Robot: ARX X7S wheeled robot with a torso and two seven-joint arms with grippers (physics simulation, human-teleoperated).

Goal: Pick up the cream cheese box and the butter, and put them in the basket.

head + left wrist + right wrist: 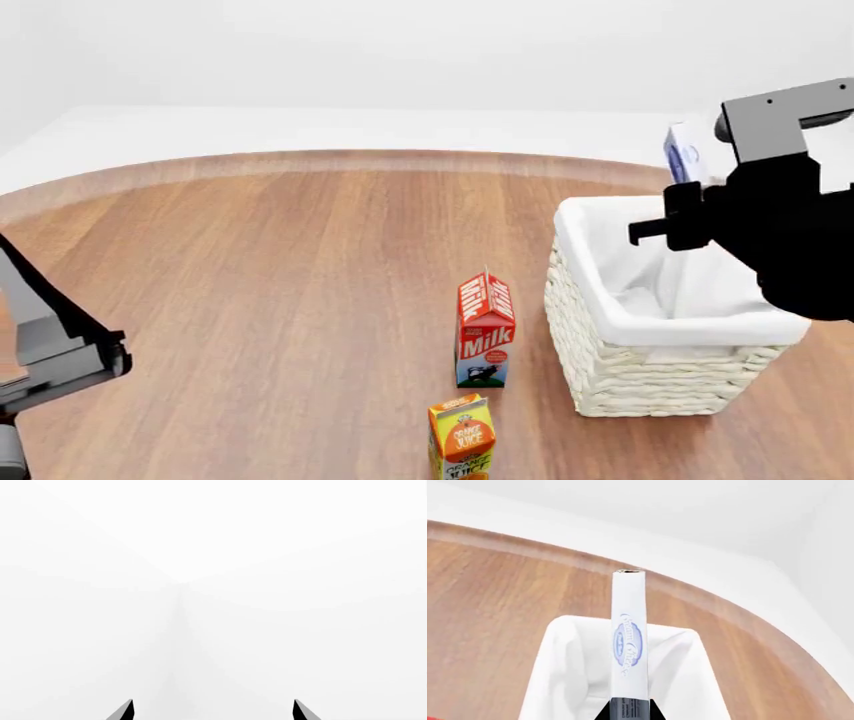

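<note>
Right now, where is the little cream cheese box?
The cream cheese box is held in the right end effector, up in the air above the basket, at the head view's right.

"Milk" on milk carton (485, 328); "Orange Juice" on juice carton (463, 438).

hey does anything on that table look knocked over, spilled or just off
Nothing stands out. The milk carton and orange juice carton stand upright beside the basket; the right gripper holds the cream cheese box above it. No butter shows.
</note>
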